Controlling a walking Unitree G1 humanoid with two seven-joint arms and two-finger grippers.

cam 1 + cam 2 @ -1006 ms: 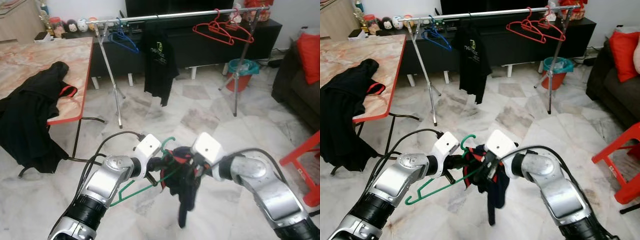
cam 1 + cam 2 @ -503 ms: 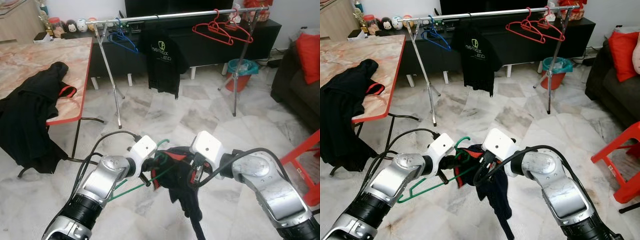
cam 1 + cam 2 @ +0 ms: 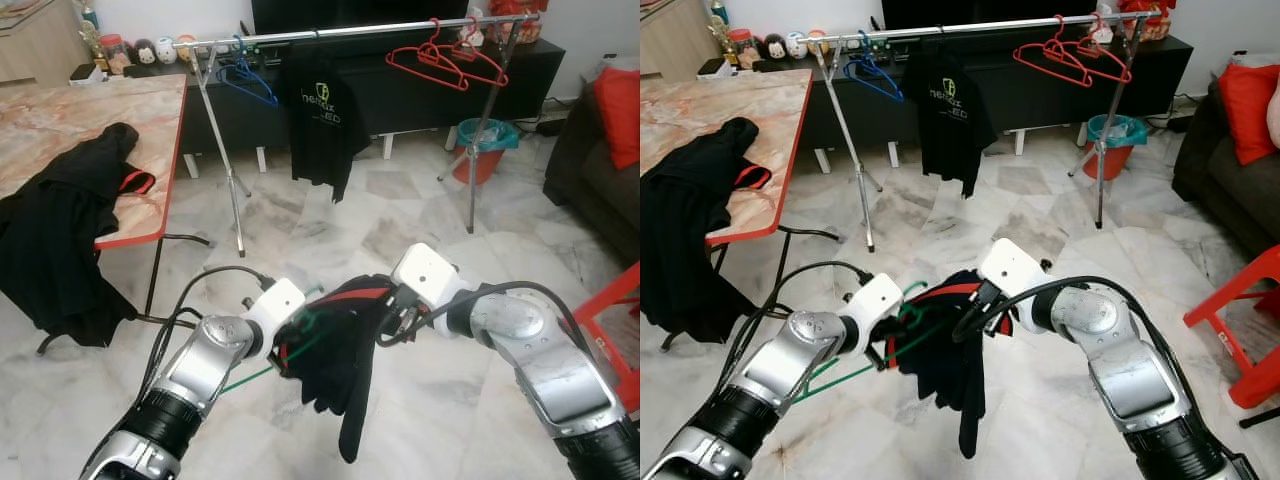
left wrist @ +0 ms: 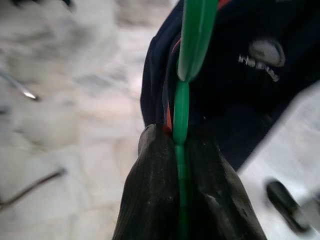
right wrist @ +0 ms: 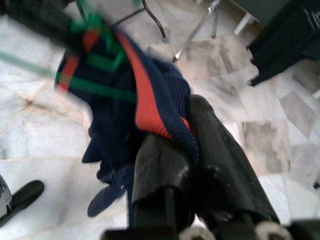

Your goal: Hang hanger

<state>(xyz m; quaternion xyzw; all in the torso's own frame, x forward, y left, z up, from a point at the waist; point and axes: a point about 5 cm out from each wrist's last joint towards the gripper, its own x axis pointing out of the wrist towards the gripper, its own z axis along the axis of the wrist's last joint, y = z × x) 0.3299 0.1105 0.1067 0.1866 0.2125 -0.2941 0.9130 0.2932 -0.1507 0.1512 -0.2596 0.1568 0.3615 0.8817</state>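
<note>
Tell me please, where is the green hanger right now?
The green hanger is low in front of the robot, clamped in the left gripper, its upper part inside the dark garment that the right gripper holds.

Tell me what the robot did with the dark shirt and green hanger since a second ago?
The right claw pulled the dark shirt wider over the green hanger. The left claw kept gripping the hanger. The hanging black shirt on the rack swung; the table stayed put.

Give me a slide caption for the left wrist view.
Left gripper shut on thin green plastic hanger threaded into dark navy shirt.
</note>
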